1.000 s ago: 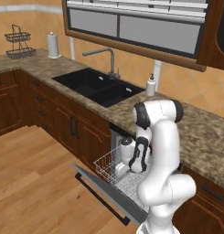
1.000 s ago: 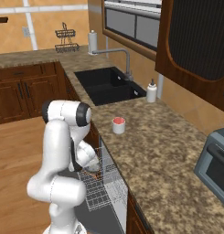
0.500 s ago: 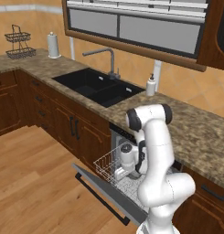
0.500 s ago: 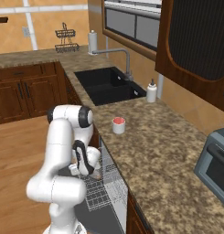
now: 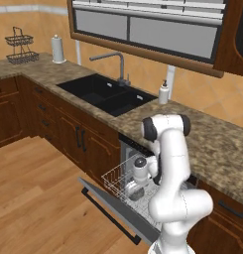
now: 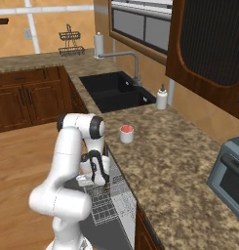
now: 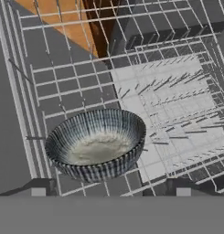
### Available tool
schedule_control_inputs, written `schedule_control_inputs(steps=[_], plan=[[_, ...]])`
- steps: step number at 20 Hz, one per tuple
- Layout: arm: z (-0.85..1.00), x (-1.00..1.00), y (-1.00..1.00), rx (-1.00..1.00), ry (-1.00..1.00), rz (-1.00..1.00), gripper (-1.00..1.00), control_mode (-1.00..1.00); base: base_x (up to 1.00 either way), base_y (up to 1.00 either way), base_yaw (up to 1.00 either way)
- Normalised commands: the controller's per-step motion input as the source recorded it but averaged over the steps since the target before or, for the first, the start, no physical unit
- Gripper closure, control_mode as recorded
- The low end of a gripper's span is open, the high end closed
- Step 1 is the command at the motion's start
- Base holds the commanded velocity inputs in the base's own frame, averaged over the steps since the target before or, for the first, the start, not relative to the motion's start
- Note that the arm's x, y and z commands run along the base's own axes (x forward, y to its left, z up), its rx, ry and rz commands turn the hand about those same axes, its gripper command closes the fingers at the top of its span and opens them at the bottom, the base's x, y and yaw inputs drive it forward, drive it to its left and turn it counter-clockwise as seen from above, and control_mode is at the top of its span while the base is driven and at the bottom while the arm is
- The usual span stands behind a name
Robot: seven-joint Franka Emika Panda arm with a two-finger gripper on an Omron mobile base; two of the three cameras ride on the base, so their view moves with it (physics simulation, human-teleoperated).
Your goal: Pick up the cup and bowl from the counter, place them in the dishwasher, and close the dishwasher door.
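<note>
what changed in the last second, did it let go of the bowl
Yes. The arm lowered into the dishwasher, and the fingers spread apart, letting go of the bowl, which now sits upright on the rack. The cup stayed on the counter and the door stayed open.

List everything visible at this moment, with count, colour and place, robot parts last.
bowl: one, grey-blue, pale speckled inside, upright in the wire rack, between the finger tips.
cup: one, white with red inside, on the counter.
counter: one, brown-grey speckled granite, over dark wood cabinets.
dishwasher: one, under the counter, white wire rack pulled out.
dishwasher door: one, grey with black bar handle, dropped open.
sink: one, black, double basin, with faucet.
soap bottle: one, white, behind the sink.
paper towel roll: one, white, far counter.
wire basket: one, dark, far corner.
toaster oven: one, grey, counter's right end.
gripper: one, dark tips, open, over the rack.
</note>
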Motion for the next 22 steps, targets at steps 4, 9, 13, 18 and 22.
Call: schedule_control_inputs(steps=[4, 9, 13, 18, 22], plan=[[1.0, -0.65, -0.01, 0.01, -0.22, 0.0, -1.0, -1.0, 0.0, 0.0, 0.0], [1.0, -0.4, 0.0, 0.07, -0.13, 0.0, -1.0, -1.0, 0.0, 0.0, 0.0], [1.0, -0.15, 0.0, 0.08, -0.01, 0.0, -1.0, -1.0, 0.0, 0.0, 0.0], [1.0, 0.06, 0.0, 0.06, 0.02, 0.0, -1.0, -1.0, 0.0, 0.0, 0.0], [1.0, 0.29, 0.0, 0.03, 0.06, 0.0, -1.0, -1.0, 0.0, 0.0, 0.0]])
